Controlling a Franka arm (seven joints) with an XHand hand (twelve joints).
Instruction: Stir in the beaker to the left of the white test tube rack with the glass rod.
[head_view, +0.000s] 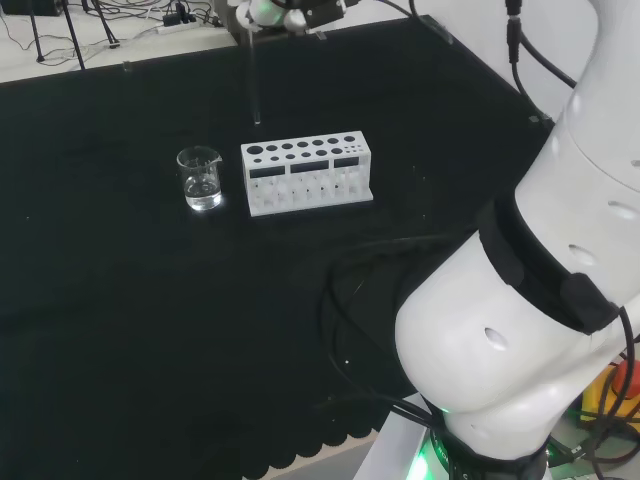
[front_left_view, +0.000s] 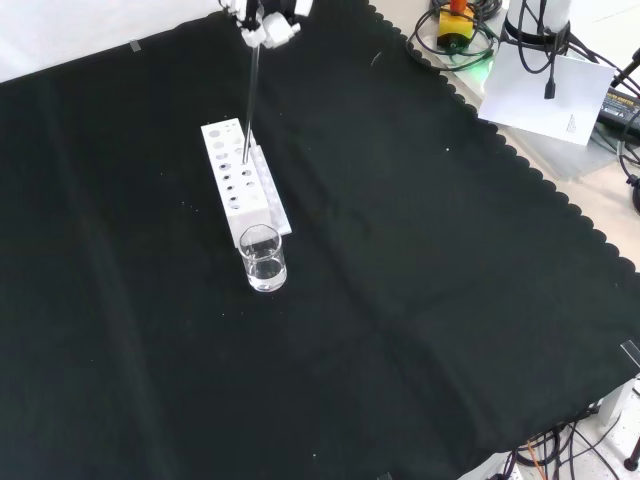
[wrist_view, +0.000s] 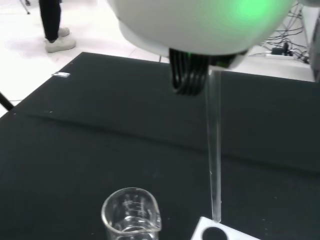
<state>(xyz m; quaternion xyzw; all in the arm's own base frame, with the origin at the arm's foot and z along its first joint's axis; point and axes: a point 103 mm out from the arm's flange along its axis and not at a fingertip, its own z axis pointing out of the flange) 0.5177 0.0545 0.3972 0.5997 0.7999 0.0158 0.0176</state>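
Note:
A small glass beaker (head_view: 201, 178) with a little clear liquid stands on the black cloth, just left of the white test tube rack (head_view: 306, 172) in the head view. In the front view the beaker (front_left_view: 263, 258) sits at the near end of the rack (front_left_view: 243, 181). The hand (front_left_view: 262, 18) is high at the top edge, shut on the glass rod (front_left_view: 250, 100), which hangs straight down. The rod's tip (wrist_view: 216, 216) hovers just above the rack's end (wrist_view: 216, 233), beside the beaker (wrist_view: 131, 215) and outside it.
The arm's big white links (head_view: 540, 280) take up the right of the head view. Cables, a yellow and red device (front_left_view: 455, 25) and a paper sheet (front_left_view: 545, 85) lie past the cloth's scalloped edge in the front view.

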